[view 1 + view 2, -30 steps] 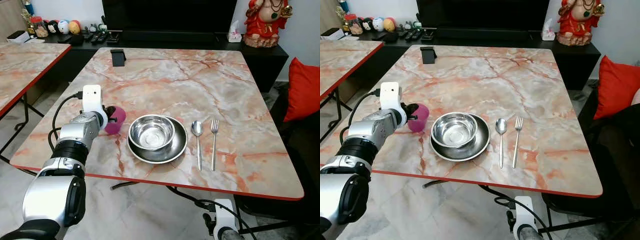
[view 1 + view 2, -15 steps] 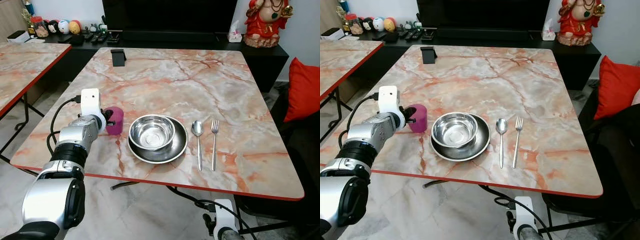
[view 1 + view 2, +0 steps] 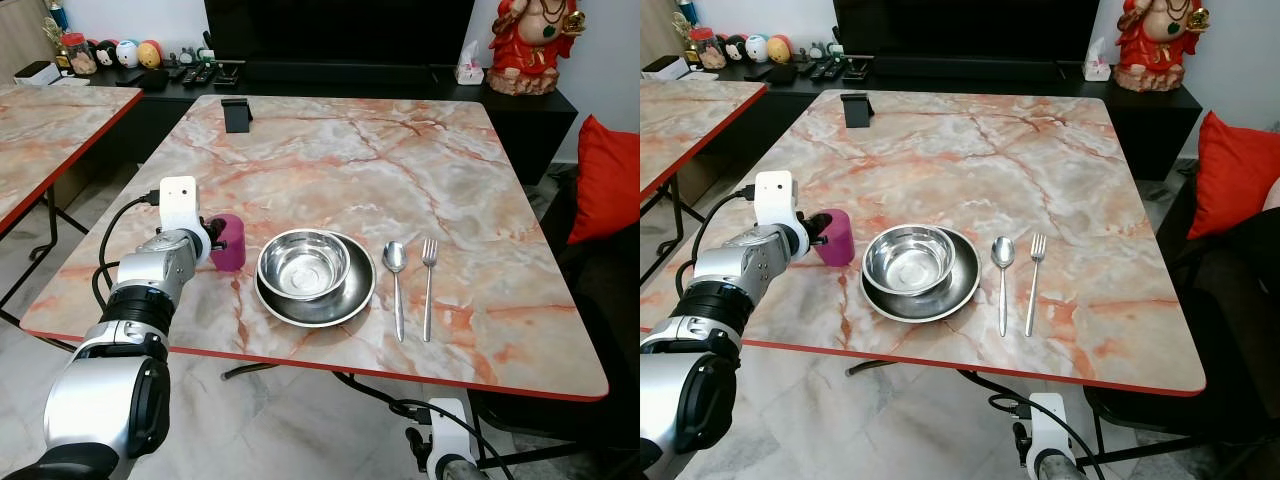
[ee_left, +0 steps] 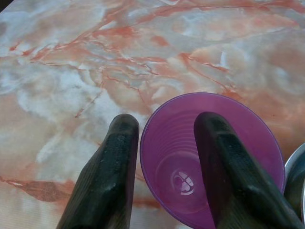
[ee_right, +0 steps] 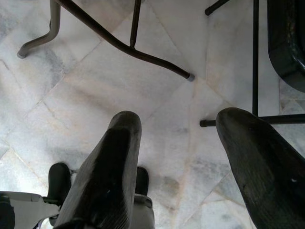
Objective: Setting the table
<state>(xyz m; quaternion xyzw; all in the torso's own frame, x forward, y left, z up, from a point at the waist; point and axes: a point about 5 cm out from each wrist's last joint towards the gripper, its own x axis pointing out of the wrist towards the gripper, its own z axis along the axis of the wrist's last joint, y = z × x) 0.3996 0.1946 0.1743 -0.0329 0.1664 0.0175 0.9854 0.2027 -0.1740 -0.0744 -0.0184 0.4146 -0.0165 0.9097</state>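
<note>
Now the small purple plastic cup (image 3: 230,241) stands upright on the pink-veined marble table (image 3: 480,170), at about nine o'clock of the round steel bowl (image 3: 303,264), which sits inside the wider dark steel plate (image 3: 345,299); cup and plate are just beside each other but apart. The left gripper (image 4: 164,157) pinches the cup's rim, one black finger (image 4: 228,181) inside the mouth and the other outside against the wall, jaws closed on that thin wall. At three o'clock of the plate lie the steel spoon (image 3: 396,285) and the steel fork (image 3: 428,283), side by side, handles towards the near edge. The right gripper (image 5: 186,162) hangs idle below the table with its jaws spread wide over the pale tiled floor (image 5: 95,86). The cup appears to be at its place, so the step in hand looks like letting go. To do that well, the jaws should part only a little, then the inner finger should lift straight up out of the mouth before the arm draws back towards nine o'clock; a sideways pull first could tip the light cup or knock it into the plate.
</note>
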